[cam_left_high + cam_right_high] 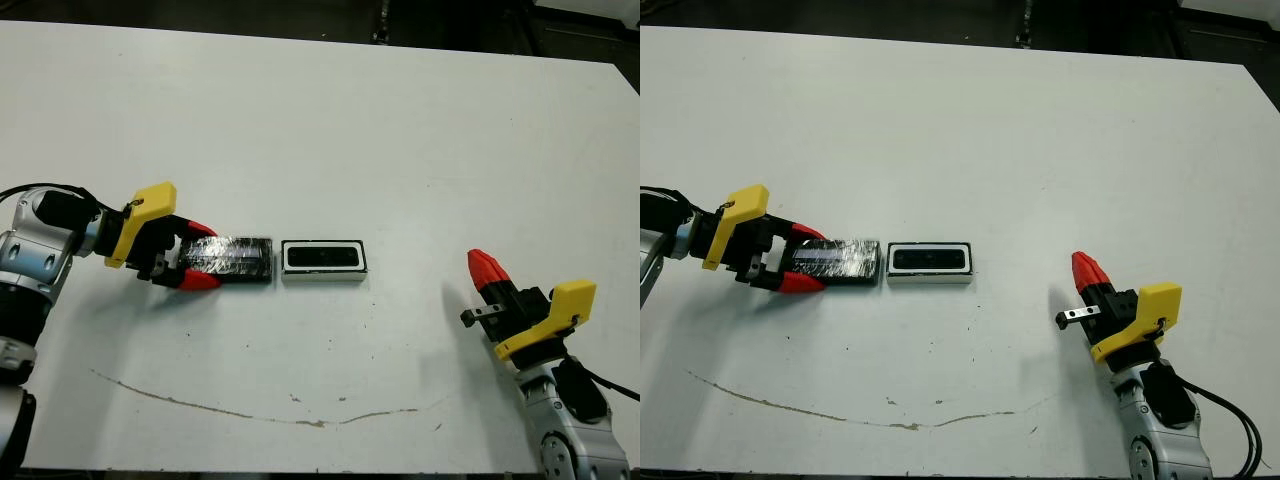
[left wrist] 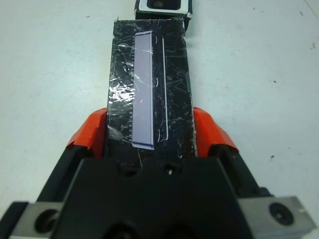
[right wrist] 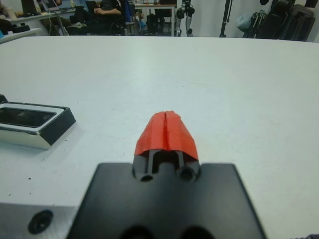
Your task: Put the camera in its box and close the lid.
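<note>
The camera [image 1: 323,257] sits flat inside the box [image 1: 324,275], dark face up, white walls all round it; so that bit's sorted, and the lid [image 1: 236,258] isn't on yet. The lid is pinched by its long sides between the left gripper [image 1: 199,254] fingers [image 2: 92,133], near end tucked back against the black body, pale stripe up; its far end pokes out past the red tips and lies just short of the box's end wall, a thin gap between them as far as I can tell. Lid and box are lined up end to end, straight ahead of that gripper.

The right gripper [image 1: 1088,270] is well off on the box's other side, red tips pressed together with nothing in them; loads of bare table between it and the box, box sitting off to the side of its fingers.

The table [image 1: 400,130] is white and wide open beyond both grippers; a thin brownish scuff line [image 1: 250,412] curves along the near edge. Past the far edge it's dark floor, plus desks, stands and a seated person [image 3: 107,7] in the right wrist view.
</note>
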Robot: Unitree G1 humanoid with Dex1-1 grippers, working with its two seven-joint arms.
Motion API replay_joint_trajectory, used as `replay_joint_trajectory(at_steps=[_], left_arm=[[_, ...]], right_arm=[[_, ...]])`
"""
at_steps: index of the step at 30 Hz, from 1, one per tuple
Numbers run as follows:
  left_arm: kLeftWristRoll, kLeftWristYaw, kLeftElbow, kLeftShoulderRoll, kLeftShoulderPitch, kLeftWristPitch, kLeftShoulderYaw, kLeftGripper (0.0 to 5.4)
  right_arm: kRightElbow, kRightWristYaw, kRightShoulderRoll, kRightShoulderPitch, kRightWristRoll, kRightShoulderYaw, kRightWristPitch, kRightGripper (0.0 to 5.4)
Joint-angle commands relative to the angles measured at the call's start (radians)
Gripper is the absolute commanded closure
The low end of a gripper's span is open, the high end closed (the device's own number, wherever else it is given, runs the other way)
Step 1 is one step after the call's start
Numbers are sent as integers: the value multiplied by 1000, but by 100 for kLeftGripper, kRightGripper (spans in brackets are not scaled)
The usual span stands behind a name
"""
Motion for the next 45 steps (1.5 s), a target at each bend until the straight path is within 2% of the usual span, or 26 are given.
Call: replay_joint_trajectory(at_steps=[1,15,18,21,24,29,34,45], left_arm=[[5,-17,36,-4,0,1,-3,222],[-109,-63,196,-51,-26,-16,119,222],[-134,-59,206,-63,-31,43,143,222],[-179,-5,167,-84,-7,137,187,222],[-210,36,105,-109,27,176,212,222],[-215,65,5,-129,64,201,196,222],[-215,62,-27,-158,71,228,167,222],[-173,23,24,-215,34,139,92,222]], right_arm=[[-3,-3,-20,8,-3,-4,24,540],[-4,-1,-21,5,1,-3,42,540],[1,2,-21,5,-4,-1,31,540],[3,5,-22,4,-5,0,26,540],[2,1,-18,4,-3,0,29,540],[-1,3,-20,5,-4,3,31,540],[-8,-7,-22,7,-17,8,32,540],[-4,-2,-20,8,-18,5,27,540]])
